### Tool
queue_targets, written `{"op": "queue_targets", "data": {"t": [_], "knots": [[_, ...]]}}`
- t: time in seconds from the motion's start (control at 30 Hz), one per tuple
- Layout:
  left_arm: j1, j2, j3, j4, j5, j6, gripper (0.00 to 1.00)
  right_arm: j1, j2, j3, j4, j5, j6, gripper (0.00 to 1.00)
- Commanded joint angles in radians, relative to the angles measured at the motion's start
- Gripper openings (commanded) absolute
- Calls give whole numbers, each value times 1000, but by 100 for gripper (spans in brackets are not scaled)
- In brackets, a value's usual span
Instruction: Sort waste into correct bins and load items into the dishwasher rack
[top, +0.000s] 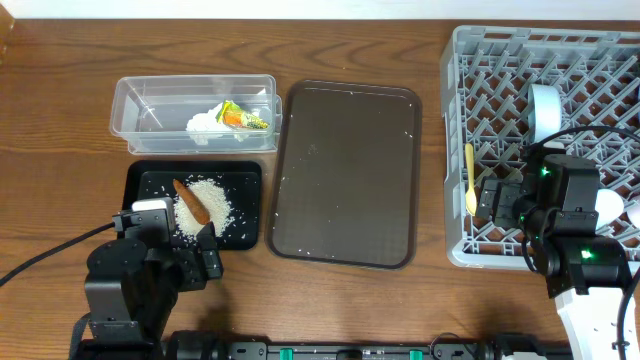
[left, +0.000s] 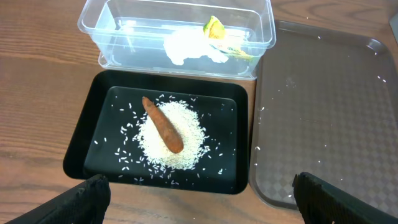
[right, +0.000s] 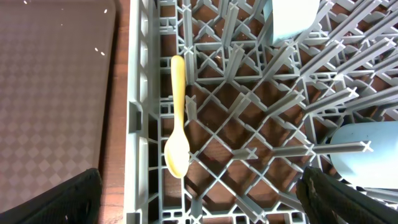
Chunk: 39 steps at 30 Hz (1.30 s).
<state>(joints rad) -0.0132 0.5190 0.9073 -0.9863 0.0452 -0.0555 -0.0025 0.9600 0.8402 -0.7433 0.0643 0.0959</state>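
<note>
My left gripper (left: 199, 182) gapes wide by the black tray (left: 79, 146) holding the carrot stick (left: 163, 125) and rice (left: 186, 149). My right gripper (right: 199, 179), equally wide, hangs over the yellow spoon (right: 178, 118) in the rack (right: 138, 74), which my left camera misses.

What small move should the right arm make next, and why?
Probably lift the right tool straight up and draw it back from the rack. Its jaws stand wide open and hold nothing, and the yellow spoon already lies flat among the pegs just below, so its job there looks done.
</note>
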Motion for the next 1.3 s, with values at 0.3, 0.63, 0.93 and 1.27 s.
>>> {"op": "queue_targets", "data": {"t": [0.3, 0.63, 0.93, 1.27], "knots": [[1, -3, -9, -1, -12, -2, 96, 20, -77, -39, -2, 11, 8, 99], [1, -3, -9, -1, -11, -2, 96, 46, -320, -204, -2, 14, 8, 99], [1, -3, -9, -1, -12, -2, 96, 76, -546, -513, 231, -1, 8, 99], [1, -3, -9, -1, -11, -2, 96, 76, -708, -732, 689, 0, 8, 99]]}}
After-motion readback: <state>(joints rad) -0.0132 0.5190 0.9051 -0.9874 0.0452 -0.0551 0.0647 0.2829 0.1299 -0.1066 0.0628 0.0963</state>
